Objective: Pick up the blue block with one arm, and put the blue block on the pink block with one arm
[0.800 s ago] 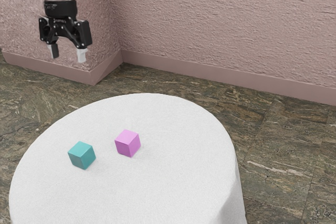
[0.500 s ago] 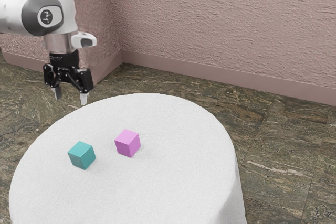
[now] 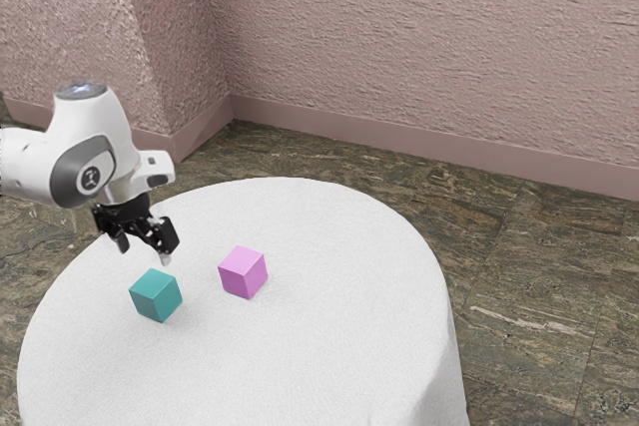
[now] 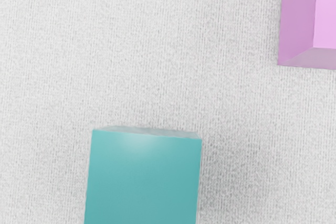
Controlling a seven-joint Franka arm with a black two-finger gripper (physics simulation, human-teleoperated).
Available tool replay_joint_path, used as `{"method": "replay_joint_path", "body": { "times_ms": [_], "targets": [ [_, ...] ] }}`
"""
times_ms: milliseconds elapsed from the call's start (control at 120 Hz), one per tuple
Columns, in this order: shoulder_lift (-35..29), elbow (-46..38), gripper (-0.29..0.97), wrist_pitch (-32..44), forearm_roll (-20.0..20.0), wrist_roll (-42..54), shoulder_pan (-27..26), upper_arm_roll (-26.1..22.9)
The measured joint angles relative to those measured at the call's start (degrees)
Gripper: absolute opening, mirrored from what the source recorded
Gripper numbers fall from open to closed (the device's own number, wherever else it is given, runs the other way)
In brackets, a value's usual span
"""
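A teal-blue block [image 3: 155, 294] rests on the round white table [image 3: 329, 346], toward the exterior view's left. Just to its right lies the pink block [image 3: 243, 271], a small gap apart. My gripper [image 3: 145, 251] hangs open a little above and behind the blue block, its fingers pointing down with nothing between them. In the wrist view the blue block [image 4: 143, 177] lies close under my hand, and the pink block [image 4: 310, 22] sits off to one side of it.
The white tablecloth [image 4: 131, 51] spreads flat around both blocks. A rough pink wall [image 3: 419, 37] with a baseboard stands behind the table, and stone floor [image 3: 539, 266] surrounds it.
My arm has dropped from high at the upper left down to just above the table, ending close over the blue block. The gripper stayed open. Neither block moved.
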Motion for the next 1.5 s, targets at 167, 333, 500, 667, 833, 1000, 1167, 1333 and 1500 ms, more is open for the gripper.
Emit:
{"method": "replay_joint_path", "body": {
  "times_ms": [167, 333, 500, 667, 833, 1000, 1167, 1333, 1500],
  "targets": [
    [2.6, -0.8, 0.68, 2.8, -0.2, 1.8, 1.0, 0.0],
    [5.1, -1.4, 0.68, 4.4, -0.4, 3.1, 1.1, 0.0],
    [7.3, -1.4, 0.67, 5.6, -0.5, 4.2, 1.4, 0.0],
    [9.1, -1.3, 0.67, 6.9, -0.5, 5.0, 2.0, -0.1],
    [11.6, -1.0, 0.67, 8.6, -0.7, 5.7, 2.1, 0.0],
    [13.5, -0.9, 0.64, 10.8, -1.7, 6.5, 1.6, 0.1],
    [13.7, -0.9, 0.43, 11.9, -4.1, 7.1, 1.9, 1.1],
    [13.7, -0.9, 0.38, 12.4, -4.8, 7.3, 1.7, 1.2],
    [11.4, 1.0, 0.36, 10.2, -4.7, 7.0, 1.7, 1.3]
  ]
}}
